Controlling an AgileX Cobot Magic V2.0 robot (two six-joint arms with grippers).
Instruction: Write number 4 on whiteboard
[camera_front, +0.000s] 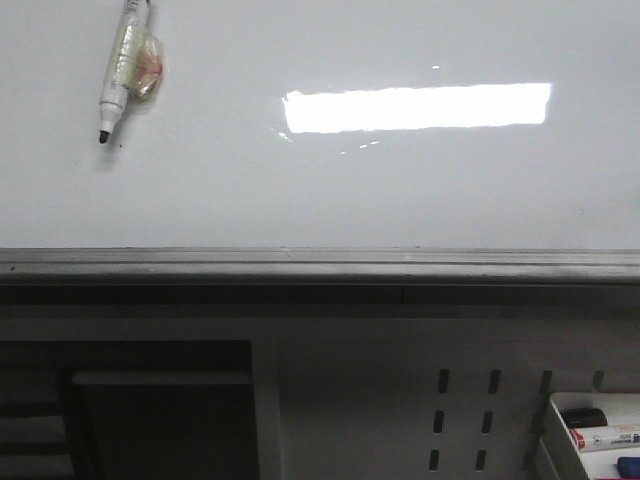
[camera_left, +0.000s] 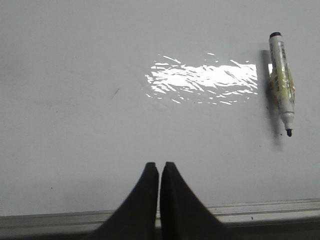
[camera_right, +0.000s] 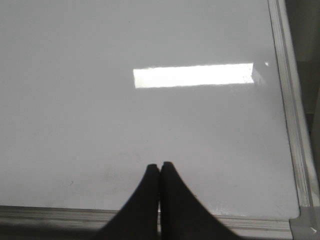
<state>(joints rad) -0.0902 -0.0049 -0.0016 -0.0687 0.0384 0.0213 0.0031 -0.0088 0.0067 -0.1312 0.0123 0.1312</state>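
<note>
The whiteboard (camera_front: 320, 200) is a glossy white board with a grey lower rail, and it reflects a bright ceiling light. A marker (camera_front: 122, 66) with a white barrel, clear tape round it and an uncapped black tip lies on the board at the far left; it also shows in the left wrist view (camera_left: 281, 80). No number 4 shows on the board. My left gripper (camera_left: 159, 165) is shut and empty above the board's near edge, apart from the marker. My right gripper (camera_right: 159, 165) is shut and empty near the board's lower right corner. Neither gripper shows in the front view.
The grey rail (camera_front: 320, 265) runs along the board's front edge. Below it is a perforated white panel (camera_front: 480, 410) and a white tray (camera_front: 590, 435) with markers at the lower right. The board's right frame (camera_right: 290, 100) shows in the right wrist view.
</note>
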